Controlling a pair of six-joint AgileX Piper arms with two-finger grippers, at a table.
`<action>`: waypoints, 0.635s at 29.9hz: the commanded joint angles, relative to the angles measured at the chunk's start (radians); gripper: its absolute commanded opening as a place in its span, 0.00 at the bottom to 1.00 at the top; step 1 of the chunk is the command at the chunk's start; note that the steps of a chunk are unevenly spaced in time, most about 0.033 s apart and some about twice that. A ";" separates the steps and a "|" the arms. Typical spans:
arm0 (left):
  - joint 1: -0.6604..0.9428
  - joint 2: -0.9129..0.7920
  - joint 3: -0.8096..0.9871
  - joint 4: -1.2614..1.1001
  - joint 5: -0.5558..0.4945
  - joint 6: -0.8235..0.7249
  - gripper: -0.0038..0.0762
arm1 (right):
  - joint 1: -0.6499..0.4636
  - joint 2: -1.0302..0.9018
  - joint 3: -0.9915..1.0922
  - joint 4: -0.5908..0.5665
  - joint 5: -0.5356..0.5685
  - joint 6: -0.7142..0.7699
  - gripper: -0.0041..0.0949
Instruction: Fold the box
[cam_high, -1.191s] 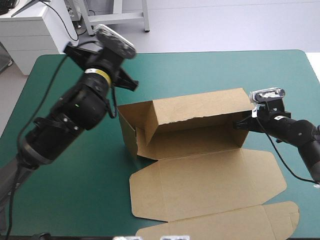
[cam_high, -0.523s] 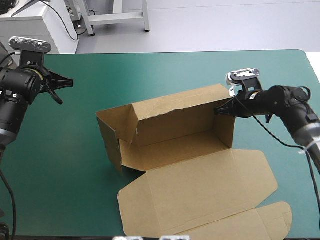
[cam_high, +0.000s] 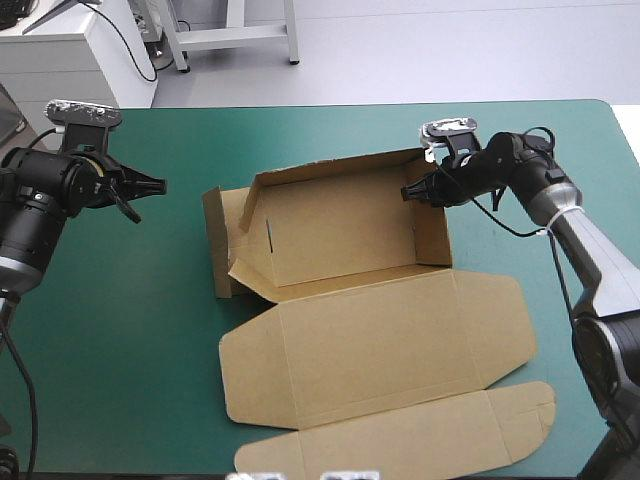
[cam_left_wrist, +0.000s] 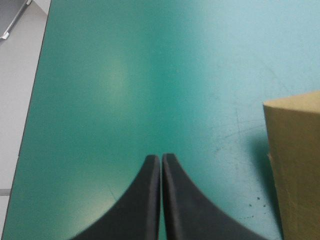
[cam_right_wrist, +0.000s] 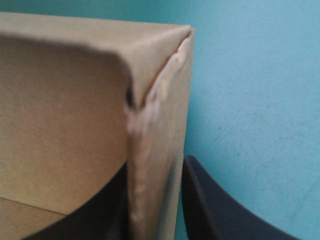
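- The brown box (cam_high: 330, 235) sits mid-table as an open tray. Its far wall and right-end wall are upright, and its lid (cam_high: 380, 340) lies flat on the cover toward the near edge.
- At the tray's left end, the end flap (cam_high: 215, 250) stands askew and angles away from the tray (that corner is not joined).
- The right gripper (cam_high: 410, 192) is opening astride the right-end wall at the tray's far corner. Seen from its own wrist, the gripper (cam_right_wrist: 155, 170) has one black finger inside the box (cam_right_wrist: 65, 115) and one outside, with the board loosely between them.
- The left gripper (cam_high: 150, 187) hangs well to the left of the box and points toward it. From its wrist, the gripper (cam_left_wrist: 161, 159) has its fingers pressed together in a point with nothing between them, and a corner of the box (cam_left_wrist: 295, 165) shows ahead and off to one side.
- The teal-green cover (cam_high: 130, 340) lies bare beneath that arm.
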 joint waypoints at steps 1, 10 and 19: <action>-0.001 -0.037 -0.023 -0.019 -0.050 0.019 0.04 | -0.004 0.004 -0.039 0.003 -0.077 -0.035 0.41; -0.001 -0.035 -0.023 -0.029 -0.010 0.041 0.04 | -0.004 -0.012 -0.121 0.004 -0.049 -0.036 0.41; -0.001 -0.035 -0.023 -0.025 0.026 0.045 0.04 | -0.004 -0.087 -0.268 -0.070 0.067 -0.012 0.41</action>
